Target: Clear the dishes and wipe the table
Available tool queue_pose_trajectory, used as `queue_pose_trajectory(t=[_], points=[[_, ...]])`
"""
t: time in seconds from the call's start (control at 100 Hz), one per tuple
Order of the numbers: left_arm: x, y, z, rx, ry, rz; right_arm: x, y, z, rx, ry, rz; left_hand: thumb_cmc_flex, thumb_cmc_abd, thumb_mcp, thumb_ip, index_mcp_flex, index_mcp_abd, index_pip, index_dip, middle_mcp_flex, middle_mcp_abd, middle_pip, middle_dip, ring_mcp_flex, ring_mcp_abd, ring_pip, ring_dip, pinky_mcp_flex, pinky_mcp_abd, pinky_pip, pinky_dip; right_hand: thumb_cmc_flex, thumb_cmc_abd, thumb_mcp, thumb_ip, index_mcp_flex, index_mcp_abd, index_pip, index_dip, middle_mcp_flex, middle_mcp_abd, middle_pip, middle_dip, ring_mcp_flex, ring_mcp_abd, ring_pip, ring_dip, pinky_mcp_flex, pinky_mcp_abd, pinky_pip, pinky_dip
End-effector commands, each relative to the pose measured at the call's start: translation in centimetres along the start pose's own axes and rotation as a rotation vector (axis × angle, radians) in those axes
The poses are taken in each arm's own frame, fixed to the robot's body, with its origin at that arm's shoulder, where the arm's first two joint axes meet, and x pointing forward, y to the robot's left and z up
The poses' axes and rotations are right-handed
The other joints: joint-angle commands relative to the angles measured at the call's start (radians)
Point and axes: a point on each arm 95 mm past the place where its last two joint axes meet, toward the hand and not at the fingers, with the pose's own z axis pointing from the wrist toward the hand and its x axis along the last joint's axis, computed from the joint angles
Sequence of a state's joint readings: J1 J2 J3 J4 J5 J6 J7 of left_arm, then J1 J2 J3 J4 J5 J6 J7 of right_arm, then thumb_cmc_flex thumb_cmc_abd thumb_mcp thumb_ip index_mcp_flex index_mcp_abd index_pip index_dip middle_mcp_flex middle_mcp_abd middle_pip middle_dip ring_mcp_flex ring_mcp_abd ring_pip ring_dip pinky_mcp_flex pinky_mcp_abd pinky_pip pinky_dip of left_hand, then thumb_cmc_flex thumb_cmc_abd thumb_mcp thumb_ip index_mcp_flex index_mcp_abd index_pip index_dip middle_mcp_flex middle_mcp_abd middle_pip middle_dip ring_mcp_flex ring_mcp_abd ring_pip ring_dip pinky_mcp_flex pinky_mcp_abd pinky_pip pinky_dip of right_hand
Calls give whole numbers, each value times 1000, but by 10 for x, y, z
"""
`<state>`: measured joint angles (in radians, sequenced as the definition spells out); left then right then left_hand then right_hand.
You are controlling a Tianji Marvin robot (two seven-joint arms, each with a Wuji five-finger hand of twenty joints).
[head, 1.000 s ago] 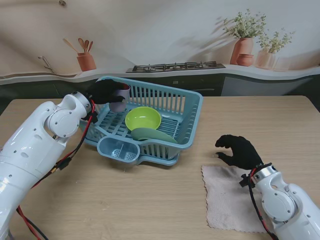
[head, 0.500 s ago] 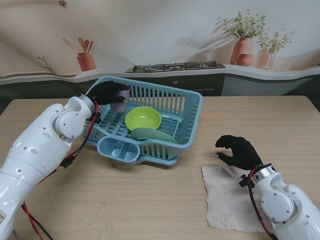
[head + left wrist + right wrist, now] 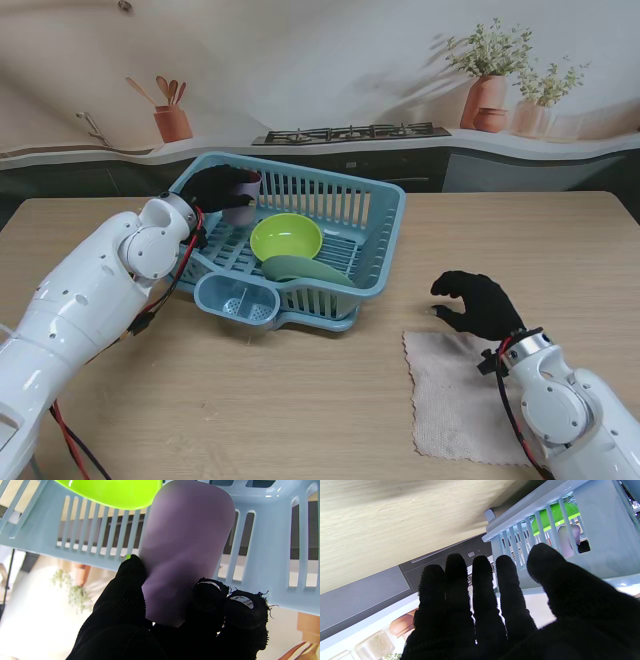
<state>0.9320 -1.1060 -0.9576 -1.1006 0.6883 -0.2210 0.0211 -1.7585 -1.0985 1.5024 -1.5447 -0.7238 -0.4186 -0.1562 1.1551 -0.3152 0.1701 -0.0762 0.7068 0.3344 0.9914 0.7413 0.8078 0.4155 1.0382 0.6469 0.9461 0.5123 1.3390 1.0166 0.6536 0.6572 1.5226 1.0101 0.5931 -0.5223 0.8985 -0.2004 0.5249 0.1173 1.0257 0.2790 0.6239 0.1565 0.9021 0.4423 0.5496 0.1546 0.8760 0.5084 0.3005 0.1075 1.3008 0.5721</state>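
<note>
The left hand (image 3: 213, 185) grips the purple cup (image 3: 240, 199) inside the blue rack (image 3: 385, 240), at the rack's far left corner. In the left wrist view the thumb and fingers (image 3: 210, 597) wrap the cup (image 3: 185, 550) near its rim end, with the rack's slatted wall (image 3: 270, 555) just behind it and the green bowl (image 3: 110, 490) close beside it. Whether the cup's base touches the rack floor cannot be told.

To the right of that hand, in the middle of the rack, sits the bowl (image 3: 286, 238), and just nearer to me from the bowl lies a grey-green plate (image 3: 305, 270), tilted against the rack's near side. The cutlery pocket (image 3: 236, 297) hangs on the rack's near wall, nearer to me than the left hand.

The right hand (image 3: 480, 303) holds nothing; its fingers are loosely curled and apart, hovering over the far left corner of the cloth (image 3: 455, 395), which lies flat on the table (image 3: 300, 400) under and nearer to me than this hand. In the right wrist view the fingers (image 3: 482, 580) are spread, pointing toward the rack (image 3: 595, 530), which shows at the upper right
</note>
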Motion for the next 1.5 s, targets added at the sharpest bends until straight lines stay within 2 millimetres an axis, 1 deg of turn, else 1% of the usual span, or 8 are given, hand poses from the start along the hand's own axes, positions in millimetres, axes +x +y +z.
queue_pose_trajectory(t=[0.0,0.43,0.65,0.85,1.01,1.22,1.41,1.49], points=[[1,1,3,-4,-8,0,1,-3,0,14,1,3,122,65,32,24,-5,-42,74,1,55,104,98,24,4,-51,-1,-18,-13,-11,6,-12,-18,-4,25,8,8,2,3,-1,3,0,-9,-10,-12,13,-10,-4,-10,5,-8,0],[-5,17,-1,-3,-55,-4,-1,-4,0,15,3,-1,124,63,31,25,0,-39,67,-18,53,106,90,11,-4,-42,-22,-28,-21,-1,-7,-30,-18,-4,25,8,8,2,3,0,3,0,-9,-10,-12,12,-10,-4,-10,4,-8,0],[-8,20,-3,17,-66,-6,-1,-4,1,17,5,-2,124,63,32,26,-2,-40,65,-29,52,103,81,2,-16,-35,-48,-40,-38,3,-26,-45,-18,-4,25,8,8,4,2,0,3,0,-9,-11,-13,13,-10,-4,-10,3,-8,0],[-11,24,-6,32,-86,-13,-1,-5,1,18,5,-1,126,63,31,27,3,-37,53,-71,47,99,49,-17,-32,-16,-96,-63,-61,14,-57,-79,-18,-4,25,9,8,2,2,0,3,1,-9,-11,-12,13,-10,-4,-10,4,-8,0],[-13,28,-7,43,-107,-12,-1,-6,1,19,5,0,129,62,32,28,13,-27,28,-140,48,95,-19,-49,-61,16,-187,-105,-113,31,-102,-124,-19,-4,26,9,7,3,2,1,3,0,-9,-10,-12,12,-10,-4,-10,4,-8,1],[-15,36,-8,21,-147,-22,-1,-6,2,20,4,1,135,62,28,33,33,-12,-26,-231,38,98,-106,-86,-117,60,-294,-155,-198,38,-161,-143,-19,-4,25,9,8,3,2,1,3,-1,-9,-10,-12,12,-10,-4,-10,7,-7,1],[-15,41,-8,0,-182,-30,-1,-7,2,21,2,2,127,48,34,36,69,-2,-133,-326,26,97,-224,-137,-184,104,-415,-222,-275,41,-235,-171,-21,-3,26,9,7,3,2,1,2,0,-9,-10,-13,12,-10,-4,-11,5,-8,1],[-15,41,-8,-5,-188,-34,-1,-7,2,21,3,2,117,43,42,34,78,2,-163,-345,25,93,-253,-150,-199,109,-441,-241,-288,41,-257,-185,-21,-3,26,10,7,2,2,2,2,-1,-9,-10,-12,12,-10,-3,-11,5,-8,1]])
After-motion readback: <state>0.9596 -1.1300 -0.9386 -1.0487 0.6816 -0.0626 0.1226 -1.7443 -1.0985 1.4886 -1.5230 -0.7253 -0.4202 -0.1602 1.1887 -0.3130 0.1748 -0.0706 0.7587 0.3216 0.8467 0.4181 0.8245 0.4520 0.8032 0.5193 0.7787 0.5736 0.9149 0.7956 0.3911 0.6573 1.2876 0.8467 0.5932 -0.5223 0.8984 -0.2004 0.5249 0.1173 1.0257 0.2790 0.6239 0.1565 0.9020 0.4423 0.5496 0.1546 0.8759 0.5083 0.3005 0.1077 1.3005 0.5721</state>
